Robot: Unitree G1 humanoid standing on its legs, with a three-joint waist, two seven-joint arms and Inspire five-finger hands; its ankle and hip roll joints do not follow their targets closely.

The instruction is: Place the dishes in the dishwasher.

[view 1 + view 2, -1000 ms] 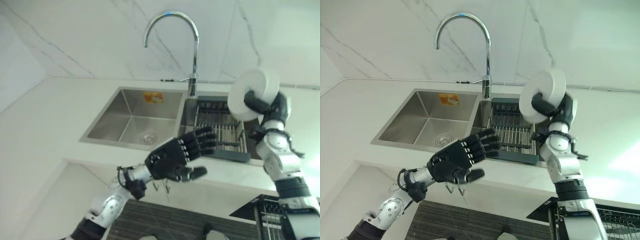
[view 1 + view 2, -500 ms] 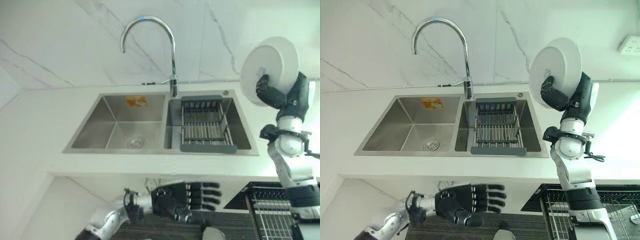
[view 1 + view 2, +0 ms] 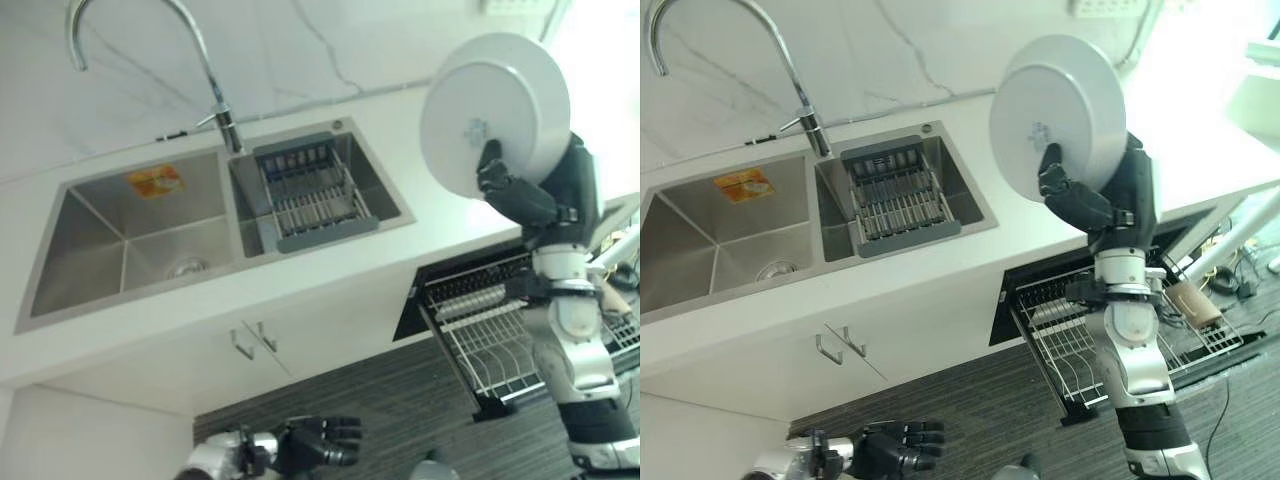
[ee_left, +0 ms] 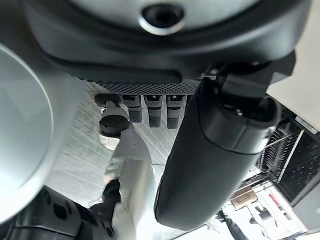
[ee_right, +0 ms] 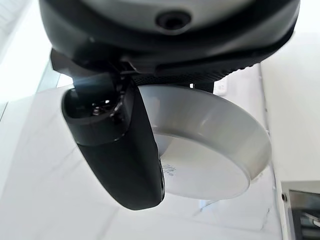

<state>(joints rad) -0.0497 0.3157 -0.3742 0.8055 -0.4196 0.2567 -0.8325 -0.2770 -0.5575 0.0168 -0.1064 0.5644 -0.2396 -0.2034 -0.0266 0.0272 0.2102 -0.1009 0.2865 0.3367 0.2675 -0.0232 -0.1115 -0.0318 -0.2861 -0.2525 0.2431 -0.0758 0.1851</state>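
Low at my left side, my left hand (image 3: 318, 445) hangs over the dark floor (image 3: 400, 395) in front of the white cabinet doors (image 3: 270, 345), holding nothing; its fingers are spread open and nearly straight. Above it, the steel double sink (image 3: 130, 240) is set into the white counter (image 3: 330, 275), with the tall curved faucet (image 3: 205, 70) behind it and a dark drain rack (image 3: 312, 195) sitting in the right basin. Further right, my right hand (image 3: 535, 195) is raised above the counter's edge and clamped on a white plate (image 3: 495, 110): my thumb presses the plate's underside while my fingers wrap behind its rim, so the plate stands nearly upright with its base turned toward me. Below that hand, the dishwasher's wire rack (image 3: 490, 335) is pulled out over the floor, well apart from the plate.
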